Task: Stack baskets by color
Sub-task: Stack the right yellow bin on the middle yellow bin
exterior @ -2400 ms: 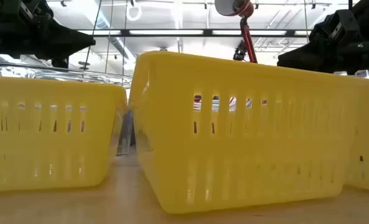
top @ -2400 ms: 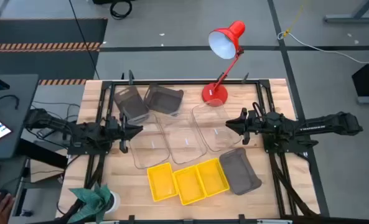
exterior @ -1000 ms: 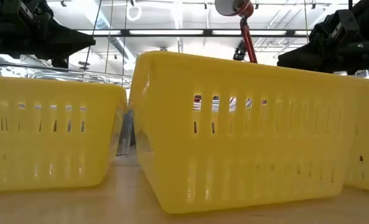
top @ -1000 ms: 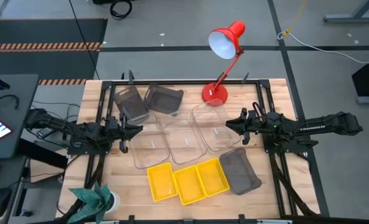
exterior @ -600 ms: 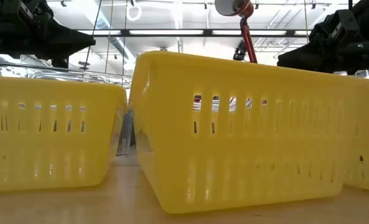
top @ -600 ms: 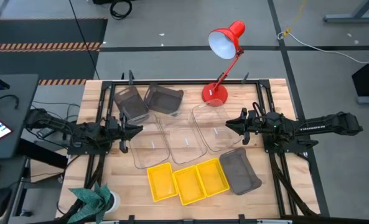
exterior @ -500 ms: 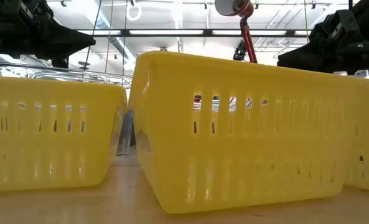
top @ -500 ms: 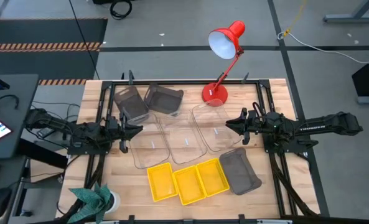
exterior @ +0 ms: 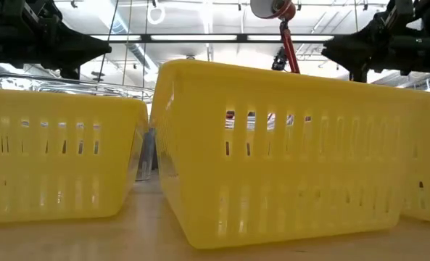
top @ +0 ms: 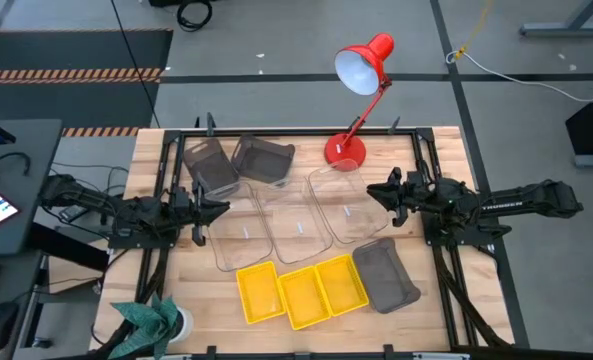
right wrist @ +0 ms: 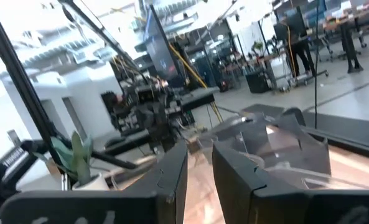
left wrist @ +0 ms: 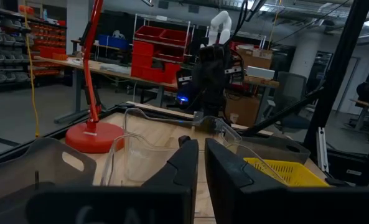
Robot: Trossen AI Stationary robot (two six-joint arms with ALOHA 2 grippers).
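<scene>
1. Baskets sat unstacked on the wooden surface, placed here relative to the red desk lamp: two grey baskets beside its base, three clear baskets in front of the base, three yellow baskets nearest the front edge (a third grey basket lay beside them).
2. Left gripper hovered beside the clear row, jaws nearly closed, holding nothing.
3. Right gripper hung over the clear basket closest to the lamp base, jaws slightly parted, empty.
</scene>
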